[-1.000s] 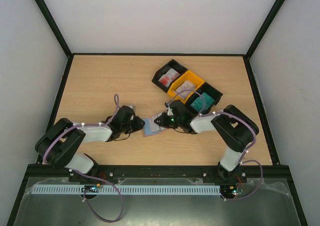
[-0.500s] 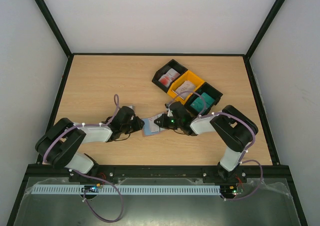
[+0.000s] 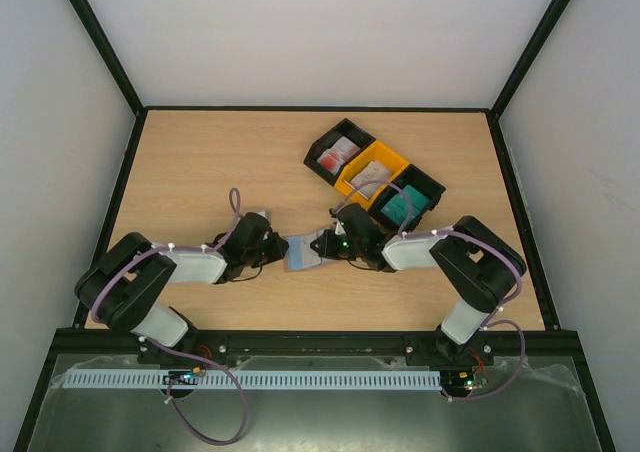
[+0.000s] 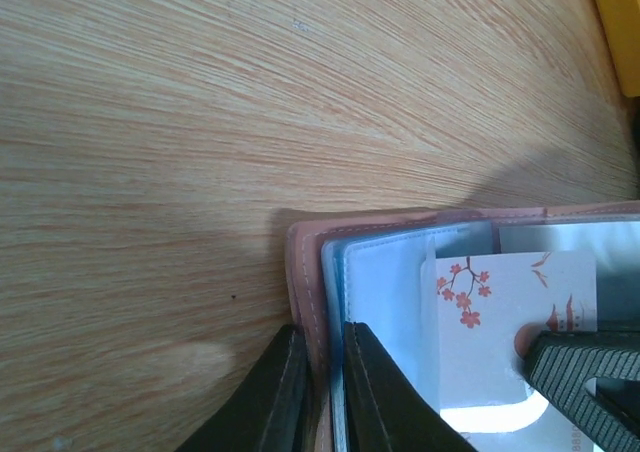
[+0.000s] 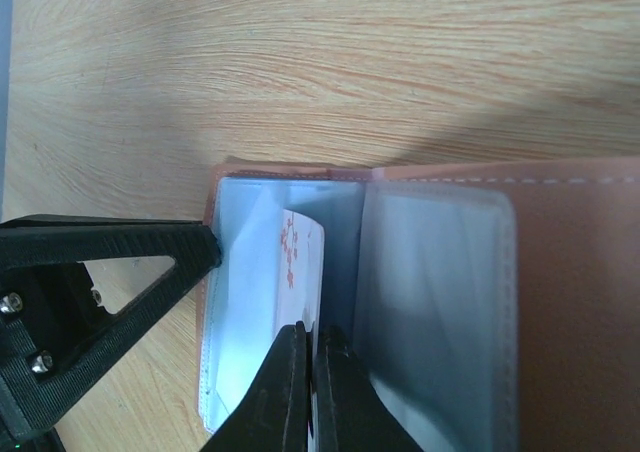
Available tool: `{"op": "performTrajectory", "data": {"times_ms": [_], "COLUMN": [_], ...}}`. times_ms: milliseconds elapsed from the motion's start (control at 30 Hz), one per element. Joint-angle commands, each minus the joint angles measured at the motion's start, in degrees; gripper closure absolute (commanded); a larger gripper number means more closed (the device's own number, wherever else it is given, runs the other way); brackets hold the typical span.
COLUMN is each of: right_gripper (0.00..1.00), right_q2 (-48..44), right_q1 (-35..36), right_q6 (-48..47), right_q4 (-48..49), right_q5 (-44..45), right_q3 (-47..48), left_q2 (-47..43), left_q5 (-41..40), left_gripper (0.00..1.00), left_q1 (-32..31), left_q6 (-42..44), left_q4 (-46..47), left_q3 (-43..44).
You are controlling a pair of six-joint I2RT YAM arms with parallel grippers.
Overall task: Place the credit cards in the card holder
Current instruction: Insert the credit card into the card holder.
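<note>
The wooden desk (image 3: pixel 200 162) is the biggest thing here. A row of three trays (image 3: pixel 325 139), two black and one yellow, sits at about 1 o'clock from the middle of the desk. They hold spare cards and are well apart from the work.

The card holder (image 3: pixel 303 251) lies open near the middle of the desk, right between the two arms. Its brown side is down and its blue-grey pockets face up. In the top view the left arm comes in at its 9 o'clock side and the right arm at its 3 o'clock side.

A white card (image 5: pixel 303 262) with little red flowers lies on the pocket page. In the right wrist view it points from the jaws toward 12 o'clock, and its long side runs the same way. I cannot tell how deep it is in the pocket.

The left jaws (image 4: pixel 322 344) pinch the brown edge of the card holder and keep it from sliding. The right jaws (image 5: pixel 308 340) are pressed together on the near end of the white card.

I think the next push should go straight across the card's long side, away from the right jaws and toward the left jaws. The left jaws only need to hold on.
</note>
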Motion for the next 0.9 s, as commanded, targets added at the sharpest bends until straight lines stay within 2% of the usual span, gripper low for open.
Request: {"op": "performTrajectory", "data": {"times_ms": [0,200,433,867], "right_gripper": [0.98,0.98,0.98,0.98], "right_q2": [1.0,5.3,8.3,8.9], "right_q1": [0.5,1.2,2.5,5.5], "right_q6": [-0.2,1.4,6.3,11.5], "right_q4": [-6.3,-0.7,6.6,11.0], "right_q5": [1.3,-0.5,1.9,5.2], "right_q3": [-2.6,-1.6,-2.3,-4.2], "left_q2": [3.7,3.9,3.6,3.9], "left_q5": [-2.0,-1.0,-0.7,-0.6], "left_gripper": [0.87,0.87,0.87,0.87], "left_q1": [-0.3,-0.4,-0.5,-1.3], "left_q6": [0.6,0.4,0.0,-1.0], "left_q4": [-8.4,-7.7,-7.4,-6.0], "left_q3": [-1.7,-2.3,-3.0,-4.2]}}
